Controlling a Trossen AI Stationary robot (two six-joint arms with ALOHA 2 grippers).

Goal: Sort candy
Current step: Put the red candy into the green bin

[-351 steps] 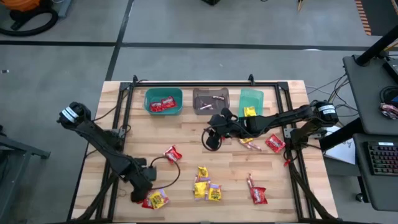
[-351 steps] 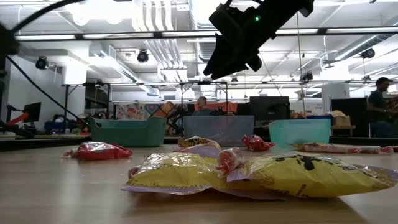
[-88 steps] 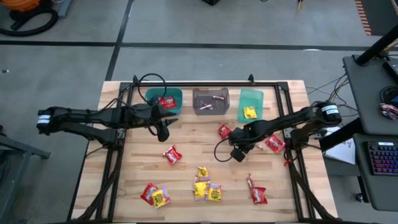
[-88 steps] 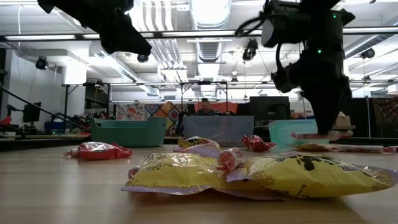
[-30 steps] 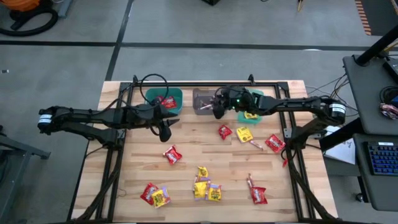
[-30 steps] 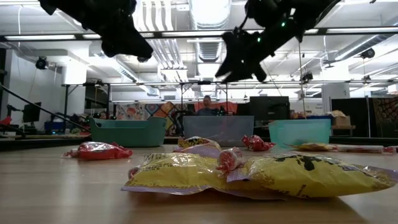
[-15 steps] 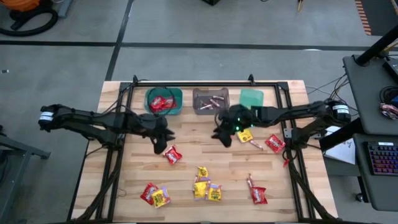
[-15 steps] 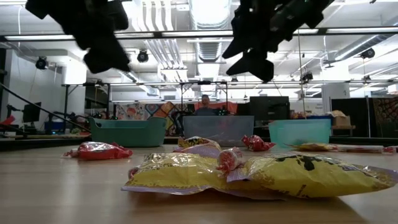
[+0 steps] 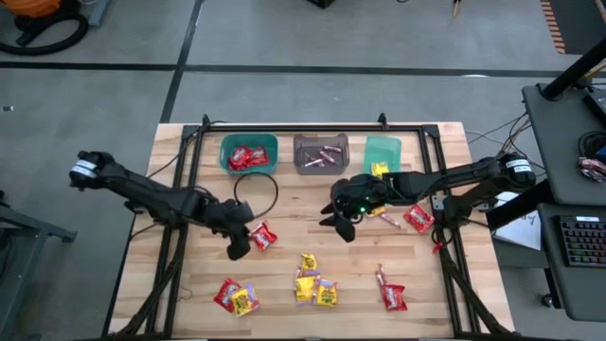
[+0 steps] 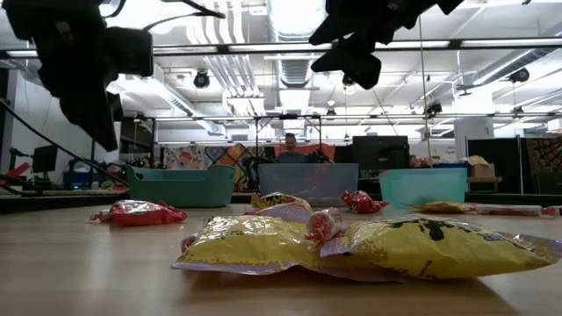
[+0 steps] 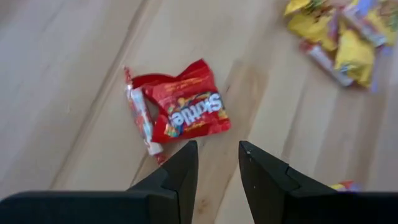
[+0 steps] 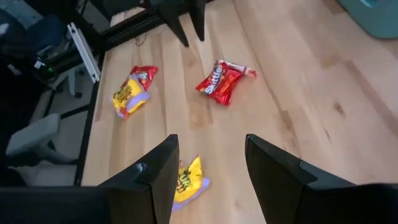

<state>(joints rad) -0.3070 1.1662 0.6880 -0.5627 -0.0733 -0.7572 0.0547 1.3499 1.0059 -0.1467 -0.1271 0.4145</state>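
Candy lies scattered on the wooden table (image 9: 294,204). A red packet (image 9: 263,236) with a thin pinkish stick (image 11: 140,118) against it lies just right of my left gripper (image 9: 239,248). In the left wrist view that red packet (image 11: 186,115) sits just beyond the open, empty left gripper (image 11: 217,149). My right gripper (image 9: 343,227) hovers over the table's middle, and in its wrist view the right gripper (image 12: 211,142) is open and empty. A yellow packet (image 12: 186,179) lies under it. More yellow packets (image 9: 312,284) lie near the front.
At the back stand a teal bin (image 9: 249,153) with red packets, a grey bin (image 9: 320,153) with sticks and a green bin (image 9: 383,152). More loose candy lies at front left (image 9: 235,297), front right (image 9: 390,296) and right (image 9: 418,218). A black frame (image 9: 284,127) borders the table.
My left gripper has moved from the teal bin forward and down to the red packet. My right gripper has left the grey bin and come back over the table's middle.
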